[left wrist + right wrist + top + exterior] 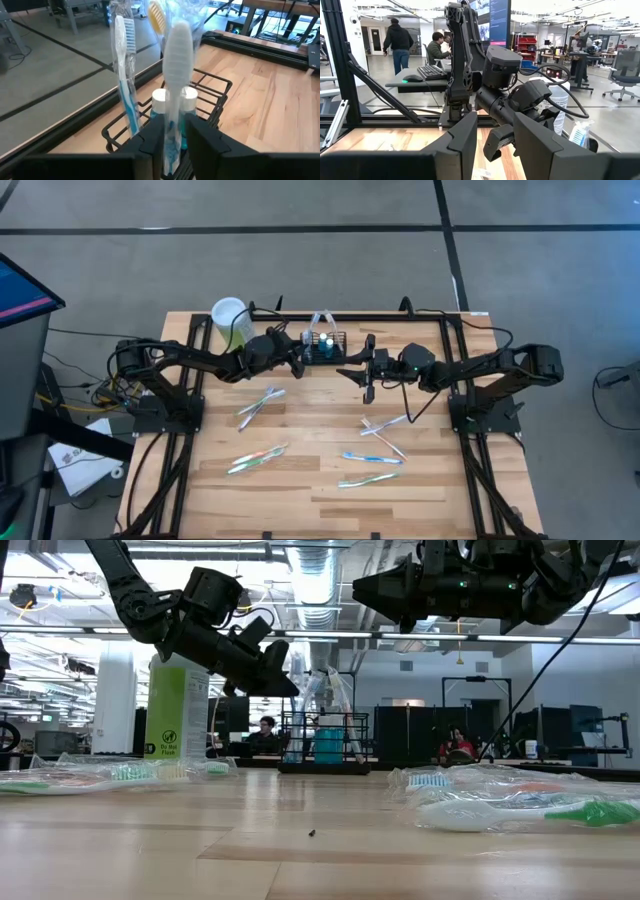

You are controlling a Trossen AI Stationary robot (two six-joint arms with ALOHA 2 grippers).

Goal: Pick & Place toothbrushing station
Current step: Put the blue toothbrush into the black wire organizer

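The toothbrushing station, a small black wire basket (327, 346), stands at the table's far middle and also shows in the low view (325, 740) and the left wrist view (212, 85). It holds two white-capped teal tubes (160, 97) and two upright wrapped toothbrushes (125, 60). My left gripper (298, 360) is at the basket's left side, opening around a white wrapped toothbrush (177, 50). My right gripper (362, 375) is open and empty, raised above the table just right of the basket (495, 140). My left gripper has the white toothbrush's handle (172, 132), inside its clear wrapper, between its two opening fingers (150, 142). The fingers come from the table's left, slanting down, and lie across the handle. The brush stands upright, head up, over the basket. Its lower end shows between the fingers.
A pale-green cylinder with a white lid (230, 320) stands left of the basket. Several wrapped toothbrushes lie loose on the wooden table: two crossed at centre left (260, 402), two nearer (258, 458), others at the right (382, 430). Black frame rails (300, 315) border the table.
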